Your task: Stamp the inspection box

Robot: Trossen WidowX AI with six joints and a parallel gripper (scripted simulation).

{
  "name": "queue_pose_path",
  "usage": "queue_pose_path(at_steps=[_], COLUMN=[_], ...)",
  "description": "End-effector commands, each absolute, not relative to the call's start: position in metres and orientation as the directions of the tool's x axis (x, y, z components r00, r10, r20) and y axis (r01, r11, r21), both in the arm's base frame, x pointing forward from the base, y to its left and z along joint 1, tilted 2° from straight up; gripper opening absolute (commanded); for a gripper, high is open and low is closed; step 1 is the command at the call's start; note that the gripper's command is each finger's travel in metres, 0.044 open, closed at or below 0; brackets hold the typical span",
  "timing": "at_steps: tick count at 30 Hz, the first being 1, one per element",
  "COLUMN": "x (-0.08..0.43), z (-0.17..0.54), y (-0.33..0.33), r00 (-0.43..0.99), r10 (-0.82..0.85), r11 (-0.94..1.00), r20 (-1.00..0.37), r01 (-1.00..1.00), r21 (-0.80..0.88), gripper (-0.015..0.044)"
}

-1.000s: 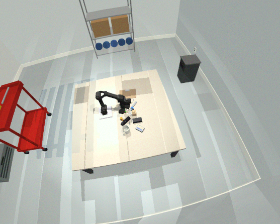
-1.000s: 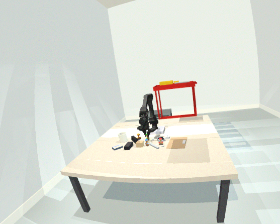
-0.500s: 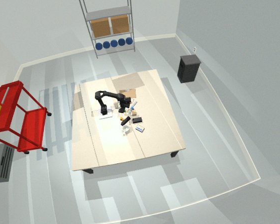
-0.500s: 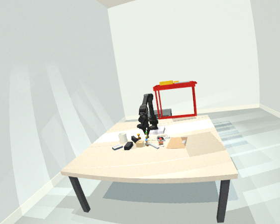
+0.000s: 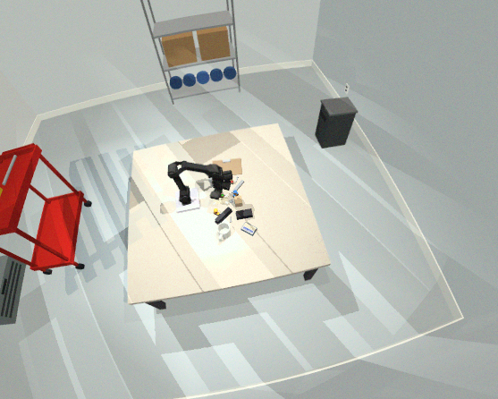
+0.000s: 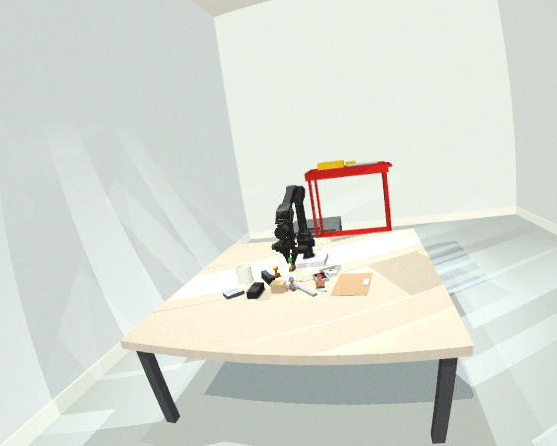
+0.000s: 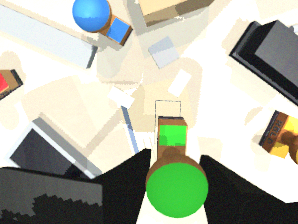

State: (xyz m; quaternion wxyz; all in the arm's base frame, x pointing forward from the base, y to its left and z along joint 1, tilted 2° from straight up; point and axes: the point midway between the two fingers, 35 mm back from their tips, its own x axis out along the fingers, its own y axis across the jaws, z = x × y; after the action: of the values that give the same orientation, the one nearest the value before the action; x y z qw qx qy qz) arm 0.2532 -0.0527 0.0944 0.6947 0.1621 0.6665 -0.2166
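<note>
My gripper (image 5: 220, 196) (image 6: 290, 260) (image 7: 175, 158) is shut on the green stamp (image 6: 291, 265) (image 7: 177, 190), with the round green knob between the fingers and the green-labelled block pointing down. The stamp is upright, a little above the bench surface. Below it in the wrist view is the thin outline of the inspection box (image 7: 168, 100). The block covers most of the box and overlaps its right line; no print shows in the uncovered upper strip. The card's edges are hard to make out. The dark ink pad (image 6: 320, 276) (image 7: 45, 155) lies open in its pale case to the left in the wrist view.
A blue stamp (image 6: 292, 284) (image 7: 91, 12), a red stamp (image 6: 320, 282) and a yellow stamp (image 5: 215, 211) (image 6: 275, 271) stand around. A cardboard-coloured block (image 6: 278, 286), black objects (image 5: 223, 216) (image 6: 255, 290), a mug (image 5: 223, 231) (image 6: 244, 273) and a clipboard (image 6: 348, 285) also lie on the bench.
</note>
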Motion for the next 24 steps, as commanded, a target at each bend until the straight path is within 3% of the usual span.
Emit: queue_pose_path(at_steps=[1,10,24], x=[0.253,0.254,0.301], z=[0.103,0.113,0.123], y=[-0.053,-0.054,-0.095], r00=[0.019,0.019,0.022], r10=[-0.088,-0.088,-0.091], r11=[0.852,0.852,0.851], r20=[-0.996,-0.996,-0.996], r01=[0.520,0.520,0.521], r21=[-0.066,-0.066,-0.066], gripper=[0.0000,0.0000,0.0000])
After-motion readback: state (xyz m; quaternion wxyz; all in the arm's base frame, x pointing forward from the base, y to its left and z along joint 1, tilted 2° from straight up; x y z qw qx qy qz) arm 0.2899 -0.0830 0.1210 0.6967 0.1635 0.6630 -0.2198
